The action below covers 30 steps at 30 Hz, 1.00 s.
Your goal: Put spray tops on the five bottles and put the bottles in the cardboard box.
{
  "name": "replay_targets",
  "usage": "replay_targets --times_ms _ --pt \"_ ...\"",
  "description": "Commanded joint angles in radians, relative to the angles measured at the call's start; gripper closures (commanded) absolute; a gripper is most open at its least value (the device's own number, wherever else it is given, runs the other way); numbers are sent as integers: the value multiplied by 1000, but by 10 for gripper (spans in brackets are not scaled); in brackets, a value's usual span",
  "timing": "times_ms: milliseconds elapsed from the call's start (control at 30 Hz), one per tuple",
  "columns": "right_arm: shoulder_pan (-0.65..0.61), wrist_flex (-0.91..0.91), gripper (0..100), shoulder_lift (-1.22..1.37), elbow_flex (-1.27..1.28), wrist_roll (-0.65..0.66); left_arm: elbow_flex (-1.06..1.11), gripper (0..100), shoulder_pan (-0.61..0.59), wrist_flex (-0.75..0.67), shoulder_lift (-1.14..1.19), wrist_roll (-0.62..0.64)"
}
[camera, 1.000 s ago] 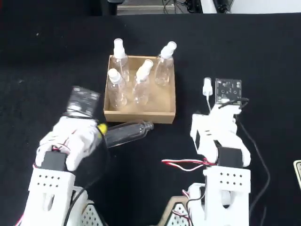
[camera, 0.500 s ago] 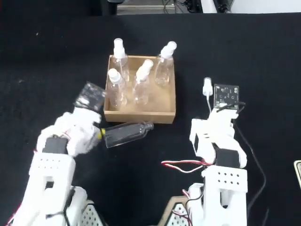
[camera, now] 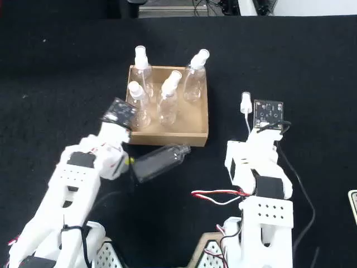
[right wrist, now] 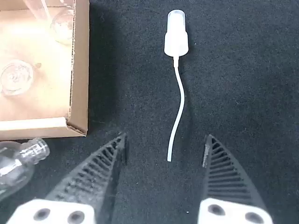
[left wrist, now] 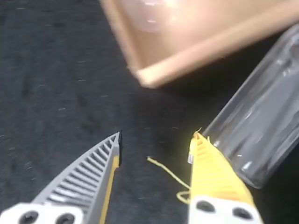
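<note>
high view, centre-left: cardboard box [camera: 167, 138] on the black cloth [camera: 290, 56]. four bottles [camera: 167, 106] stand upright inside it, each with a white spray top on. two are in the back row and two nearer the front wall.

fifth bottle [camera: 159, 162] lies on its side on the cloth just below the box's front wall. its open neck points toward the right of the frame and it has no top on.

left gripper [left wrist: 156, 140]: at lower left in the high view, just left of the lying bottle's base. jaws spread wide, nothing between them but cloth and a loose yellow thread. left wrist view: the clear bottle [left wrist: 261, 126] sits on the outer side of the yellow finger [left wrist: 212, 172], not between the fingers. it looks to be touching that finger, but the picture is too blurred to be sure. a corner of the box [left wrist: 201, 51] lies beyond the tips.

loose spray top [camera: 245, 103]: flat on the cloth right of the box, well apart from the lying bottle, white head toward the top of the frame.

right gripper [right wrist: 165, 139]: wide apart, gripping nothing. right wrist view: the spray top [right wrist: 176, 35] lies ahead of it, with the end of its thin dip tube between the two fingertips. the box wall [right wrist: 80, 70] and the bottle neck [right wrist: 32, 150] are off to one side.
</note>
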Motion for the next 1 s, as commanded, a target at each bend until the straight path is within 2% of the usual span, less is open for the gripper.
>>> replay_targets --times_ms 0,267,500,667,867,967 --pt "11 -29 776 10 -10 3 7 776 56 34 2 17" --pt "11 -29 776 10 -10 3 -15 776 65 259 -43 11" --pt "17 -29 776 10 -12 5 -85 773 67 454 -304 8" --pt "18 -29 776 10 -13 5 -225 773 87 606 -480 -104" --pt "18 -29 776 10 -13 5 -252 773 176 634 -446 -130" --pt "18 -29 776 10 -13 5 -245 775 171 568 -370 -129"
